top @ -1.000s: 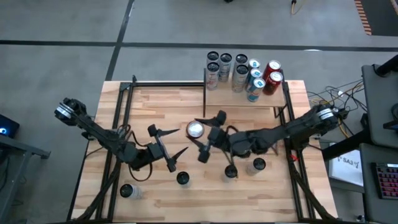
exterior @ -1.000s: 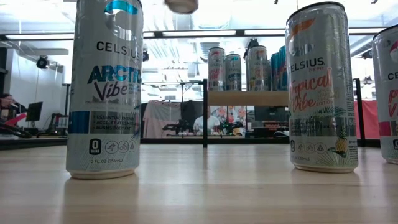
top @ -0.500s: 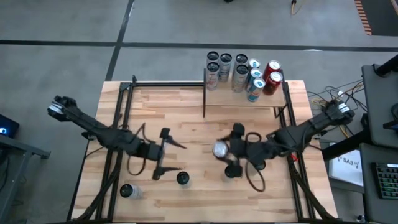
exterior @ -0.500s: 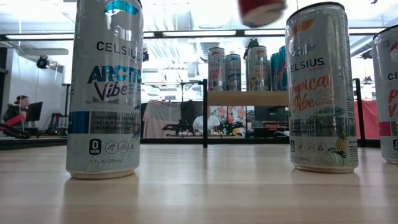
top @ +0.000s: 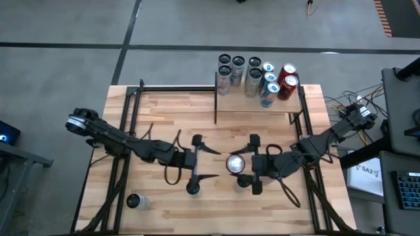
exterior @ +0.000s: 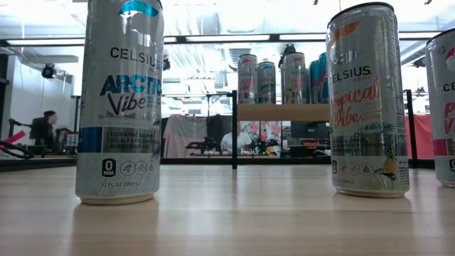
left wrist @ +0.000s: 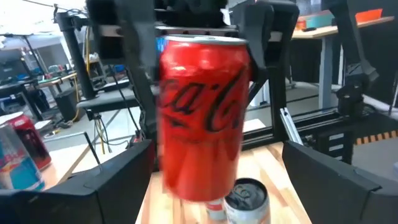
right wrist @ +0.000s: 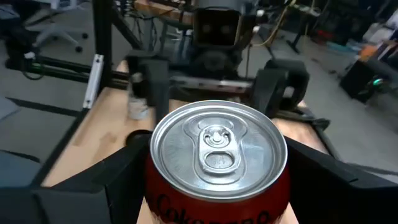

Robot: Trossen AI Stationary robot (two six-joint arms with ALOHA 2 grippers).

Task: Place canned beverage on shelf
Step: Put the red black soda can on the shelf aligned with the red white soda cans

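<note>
A red cola can (top: 235, 164) hangs upright over the middle of the table, and my right gripper (top: 239, 164) is shut on it. It fills the right wrist view, silver top (right wrist: 217, 149) up. My left gripper (top: 217, 164) stands open just to the can's left, pointing level at it, its fingers (left wrist: 93, 186) apart on either side without touching. The shelf (top: 259, 99) stands at the far edge, right of centre, with several cans (top: 254, 75) on its board. In the low view the shelf (exterior: 284, 112) shows far back. My right gripper pinches the can's side wall (left wrist: 239, 81) between its two fingers (left wrist: 261, 56), on the upper half. The fingers come about level from the table's right. The can is upright and lifted clear of the table.
Loose cans stand on the near half of the table: one under my left gripper (top: 192, 188), one near the left corner (top: 134, 200), one below the red can (left wrist: 245, 196). Tall cans (exterior: 119, 99) (exterior: 367, 99) fill the low view's front. Black frame posts (top: 215, 98) border the shelf.
My right gripper has carried the red can from the table's middle toward the near edge and the right, keeping it upright and clear. My left gripper has swung toward the table's right and turned to face the can, staying open.
</note>
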